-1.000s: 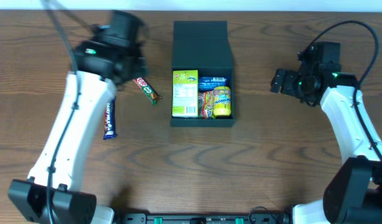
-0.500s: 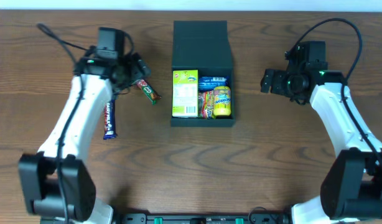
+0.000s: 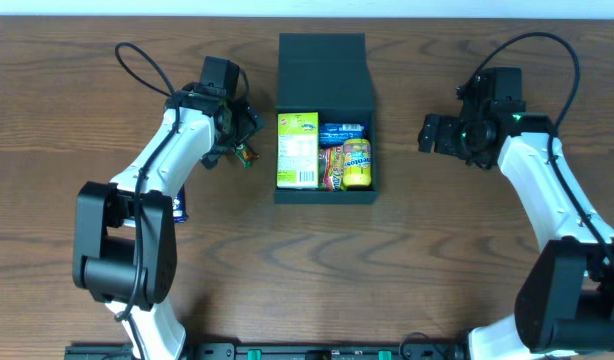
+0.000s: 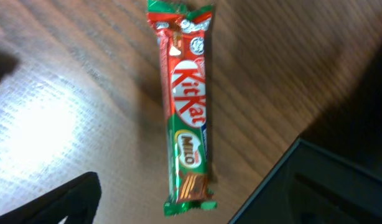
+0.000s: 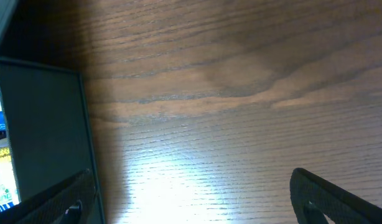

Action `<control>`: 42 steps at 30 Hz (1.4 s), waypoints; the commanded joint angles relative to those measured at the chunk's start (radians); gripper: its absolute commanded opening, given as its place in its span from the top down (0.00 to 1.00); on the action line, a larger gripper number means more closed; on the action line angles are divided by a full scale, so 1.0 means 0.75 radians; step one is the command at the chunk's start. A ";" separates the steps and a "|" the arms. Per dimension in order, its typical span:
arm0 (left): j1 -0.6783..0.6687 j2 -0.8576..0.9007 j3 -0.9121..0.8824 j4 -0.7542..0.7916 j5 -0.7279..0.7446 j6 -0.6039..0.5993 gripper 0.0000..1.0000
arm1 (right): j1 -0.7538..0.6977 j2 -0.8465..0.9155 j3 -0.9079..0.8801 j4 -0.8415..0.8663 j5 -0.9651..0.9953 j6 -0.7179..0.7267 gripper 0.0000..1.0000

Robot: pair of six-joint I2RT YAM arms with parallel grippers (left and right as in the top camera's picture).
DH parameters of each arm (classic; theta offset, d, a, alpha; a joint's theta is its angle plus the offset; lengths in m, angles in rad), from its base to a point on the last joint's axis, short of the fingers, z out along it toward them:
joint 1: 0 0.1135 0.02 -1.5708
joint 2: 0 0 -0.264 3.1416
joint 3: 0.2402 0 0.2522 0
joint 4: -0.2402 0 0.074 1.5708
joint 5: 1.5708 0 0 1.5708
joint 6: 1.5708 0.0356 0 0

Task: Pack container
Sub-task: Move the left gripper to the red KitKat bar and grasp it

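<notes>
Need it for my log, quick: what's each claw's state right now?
Left claw: open, holding nothing, over the red foil-wrapped KitKat bar.
Right claw: open, holding nothing.

White-shelled left arm (image 3: 167,160) and right arm (image 3: 552,195) flanking container (image 3: 323,62), black joint housings, black wrist heads, looped black cable on each, green indicator lights on arm right of container.

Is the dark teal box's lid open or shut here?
Open. The dark teal-green rectangular box has its flap lid folded back, and colourful snack packets show inside.
</notes>
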 commanded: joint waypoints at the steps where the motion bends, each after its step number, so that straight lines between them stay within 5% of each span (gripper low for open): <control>1: 0.005 0.065 -0.003 0.020 -0.009 -0.019 0.06 | 0.010 0.009 0.015 -0.004 -0.006 0.010 0.01; 8: 0.004 0.113 -0.001 0.043 0.006 -0.023 0.08 | 0.010 0.009 0.015 -0.004 -0.006 0.009 0.01; 15: 0.004 0.137 -0.001 0.067 0.012 -0.023 0.20 | 0.010 0.009 0.015 -0.004 -0.006 0.009 0.01; 42: 0.004 0.198 0.000 0.081 0.031 -0.023 0.24 | 0.010 0.009 0.015 -0.006 -0.006 0.009 0.01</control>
